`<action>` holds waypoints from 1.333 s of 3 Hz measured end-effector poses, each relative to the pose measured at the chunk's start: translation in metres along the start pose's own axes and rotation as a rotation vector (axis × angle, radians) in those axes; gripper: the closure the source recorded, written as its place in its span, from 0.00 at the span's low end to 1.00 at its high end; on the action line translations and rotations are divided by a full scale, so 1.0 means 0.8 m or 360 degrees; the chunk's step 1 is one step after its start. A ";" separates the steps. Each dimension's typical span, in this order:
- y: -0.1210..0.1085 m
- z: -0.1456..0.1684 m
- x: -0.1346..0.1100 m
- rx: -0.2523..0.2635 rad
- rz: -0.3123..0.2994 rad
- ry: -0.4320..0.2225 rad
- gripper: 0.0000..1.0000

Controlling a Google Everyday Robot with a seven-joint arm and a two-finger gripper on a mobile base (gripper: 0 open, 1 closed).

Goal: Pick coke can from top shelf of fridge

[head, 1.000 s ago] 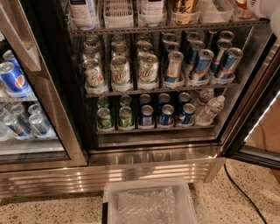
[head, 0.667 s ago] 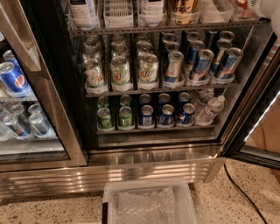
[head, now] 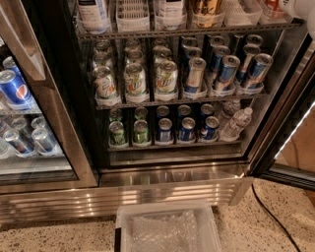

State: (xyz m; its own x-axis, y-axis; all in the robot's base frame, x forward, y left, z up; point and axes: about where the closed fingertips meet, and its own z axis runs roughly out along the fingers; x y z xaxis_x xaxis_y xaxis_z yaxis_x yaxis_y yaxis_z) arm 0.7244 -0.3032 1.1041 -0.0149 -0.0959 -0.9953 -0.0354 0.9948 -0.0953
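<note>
The fridge stands open in front of me, with a black interior and wire shelves. The top shelf runs along the upper edge and carries bottle bottoms and clear lane trays. At its far right, a small red patch of the coke can shows in a tray, cut off by the frame's top. A white part of my gripper sits in the top right corner, just right of that red can, mostly out of view.
The middle rack holds 7up cans and blue-and-silver cans. The lower rack holds small cans and water bottles. The open door frame is at the right, a Pepsi cooler at the left, and a clear bin and a black cable lie on the floor.
</note>
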 end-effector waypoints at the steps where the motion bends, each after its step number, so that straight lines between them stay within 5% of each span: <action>1: 0.000 -0.001 -0.002 -0.0003 -0.0003 -0.0004 1.00; 4: 0.001 -0.012 -0.015 -0.0023 -0.0001 -0.0053 1.00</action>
State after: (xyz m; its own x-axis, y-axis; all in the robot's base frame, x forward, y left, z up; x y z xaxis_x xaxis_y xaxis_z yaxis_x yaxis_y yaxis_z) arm 0.7149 -0.3013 1.1160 0.0186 -0.0950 -0.9953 -0.0497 0.9942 -0.0958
